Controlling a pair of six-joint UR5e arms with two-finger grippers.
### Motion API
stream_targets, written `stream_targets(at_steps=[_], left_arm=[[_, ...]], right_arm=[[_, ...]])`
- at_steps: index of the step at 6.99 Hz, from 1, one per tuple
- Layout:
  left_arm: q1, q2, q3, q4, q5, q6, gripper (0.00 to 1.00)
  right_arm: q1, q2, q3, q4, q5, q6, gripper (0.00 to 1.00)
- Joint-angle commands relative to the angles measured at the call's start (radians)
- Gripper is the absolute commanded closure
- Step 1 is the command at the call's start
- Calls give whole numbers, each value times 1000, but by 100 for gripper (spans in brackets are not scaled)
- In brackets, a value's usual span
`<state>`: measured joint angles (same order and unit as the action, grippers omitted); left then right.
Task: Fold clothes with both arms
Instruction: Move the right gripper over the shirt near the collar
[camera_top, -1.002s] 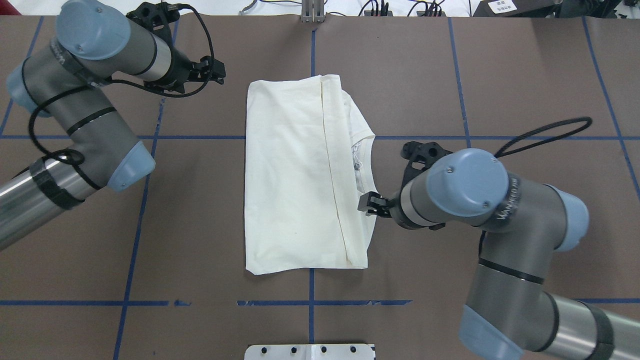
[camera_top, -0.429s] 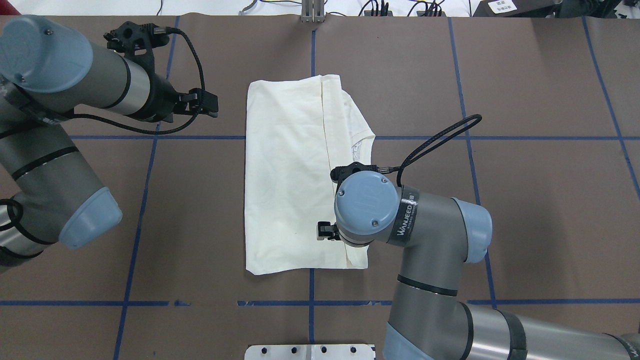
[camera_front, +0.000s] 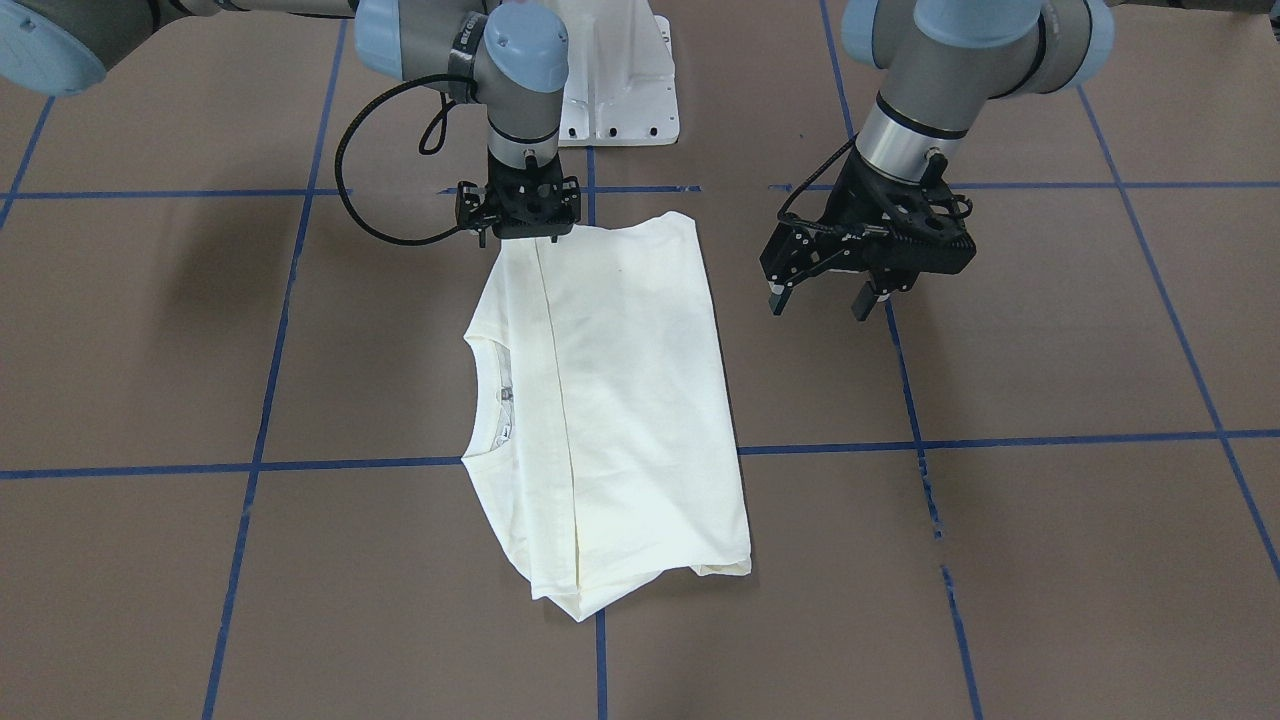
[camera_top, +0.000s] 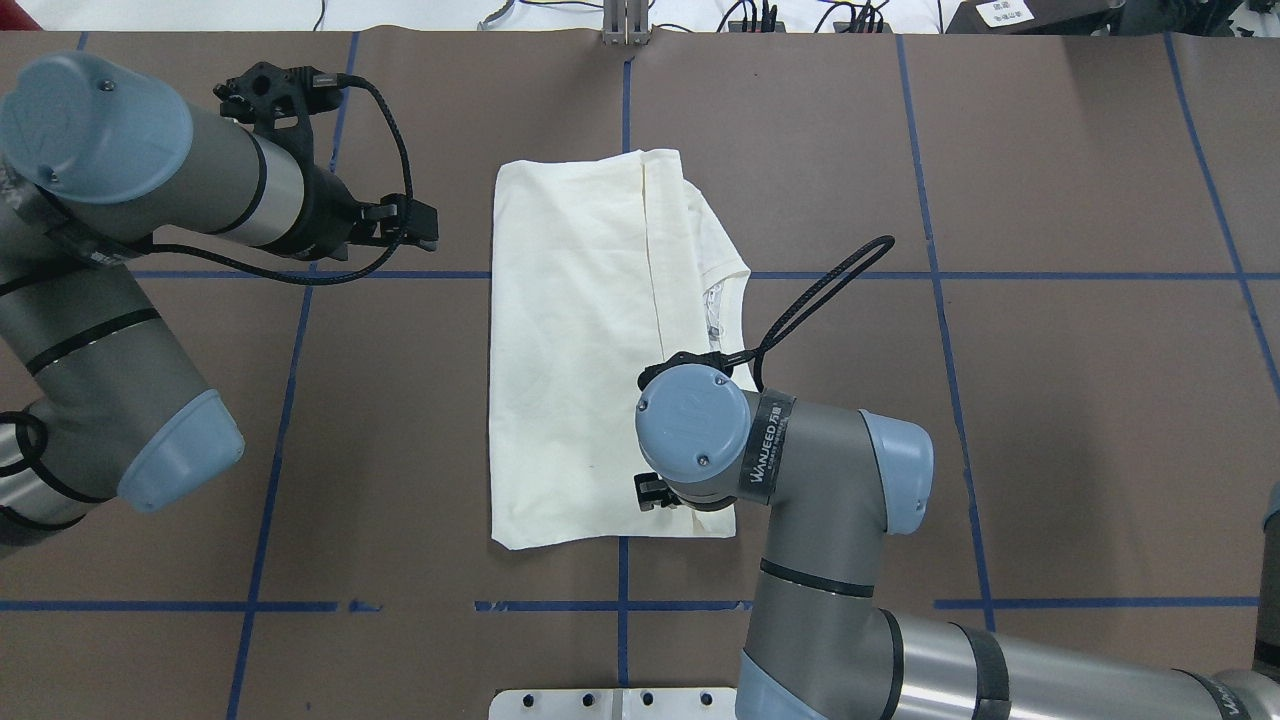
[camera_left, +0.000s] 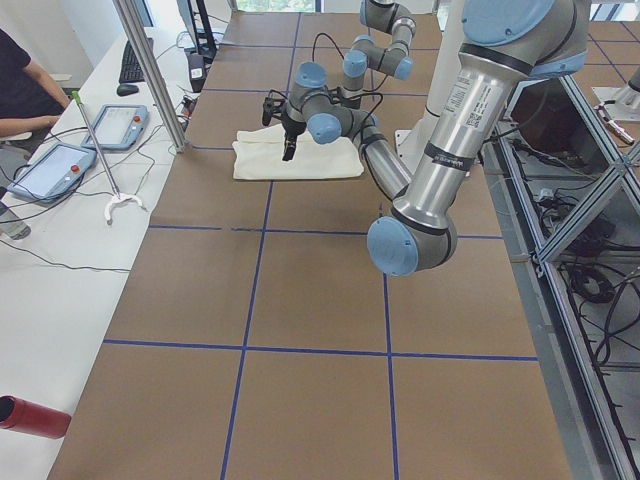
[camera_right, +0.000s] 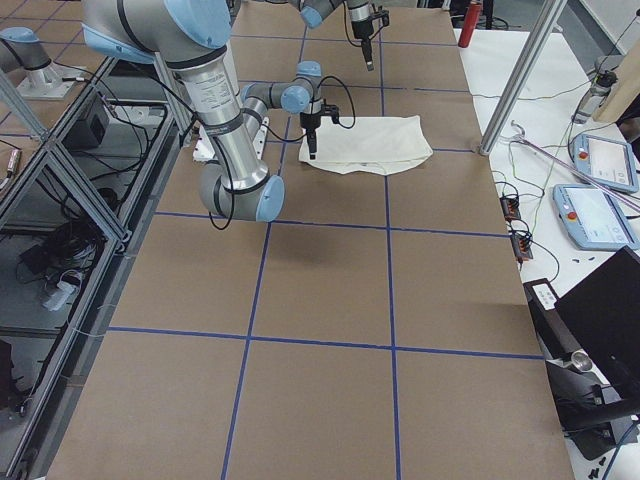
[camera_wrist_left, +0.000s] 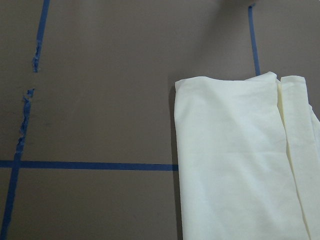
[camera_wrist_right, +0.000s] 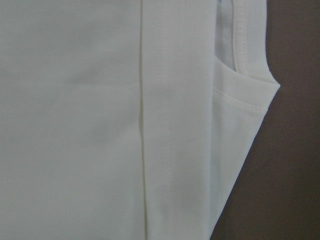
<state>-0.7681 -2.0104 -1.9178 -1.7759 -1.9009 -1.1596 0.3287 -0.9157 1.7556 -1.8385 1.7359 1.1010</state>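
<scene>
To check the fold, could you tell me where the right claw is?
Front-facing view, upper left: the right claw is at the folded T-shirt, over its edge nearest the robot.

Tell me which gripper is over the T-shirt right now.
The right gripper: it points down over the edge of the folded T-shirt nearest the robot. The left gripper hangs open over the brown table beside it.
</scene>
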Motion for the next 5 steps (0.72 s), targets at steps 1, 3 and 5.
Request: stream_targets(at_steps=[1,3,5], left_arm=[[6,1,6,0,0,-5,0],[12,1,10,-2,2,-3,0],[13,1,17,-7,0,-5,0]], right_arm=[[1,21,-14,-77,1,-64,0],[1,69,-80,-68,-3,-64,0],[1,63,-82,-71,-4,-64,0]])
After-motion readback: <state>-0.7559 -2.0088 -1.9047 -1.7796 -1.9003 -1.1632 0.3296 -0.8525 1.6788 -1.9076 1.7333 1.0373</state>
